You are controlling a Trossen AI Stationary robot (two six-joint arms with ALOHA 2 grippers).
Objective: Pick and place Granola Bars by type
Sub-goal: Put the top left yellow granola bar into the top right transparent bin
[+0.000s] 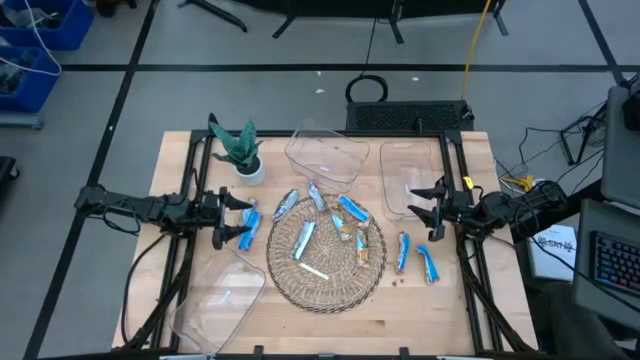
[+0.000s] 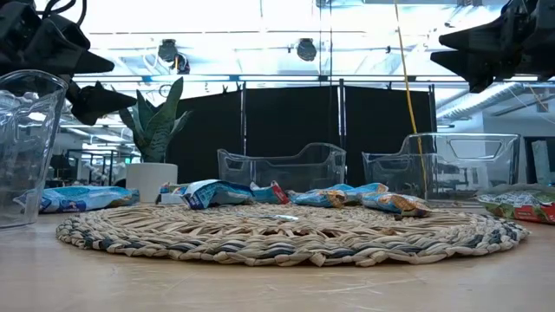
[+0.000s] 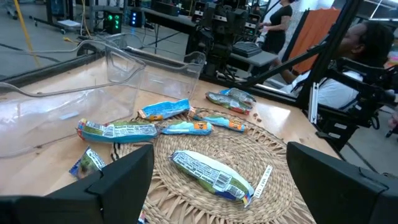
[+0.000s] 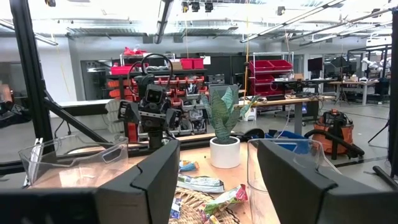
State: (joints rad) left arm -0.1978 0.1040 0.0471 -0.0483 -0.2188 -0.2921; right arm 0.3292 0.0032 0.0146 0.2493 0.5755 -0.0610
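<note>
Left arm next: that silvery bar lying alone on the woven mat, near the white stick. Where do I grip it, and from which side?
Take the silvery bar across its narrow width at mid-length, coming straight down from above. It lies flat on the woven mat, long and slim, with clear mat either side of its middle; the white stick sits just off one end, so avoid the ends. The left gripper is open, beside the mat.

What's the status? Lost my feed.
Left end effector and right end effector open, empty, above the table edges. Granola bars on and around woven mat. Nothing in the way.
</note>
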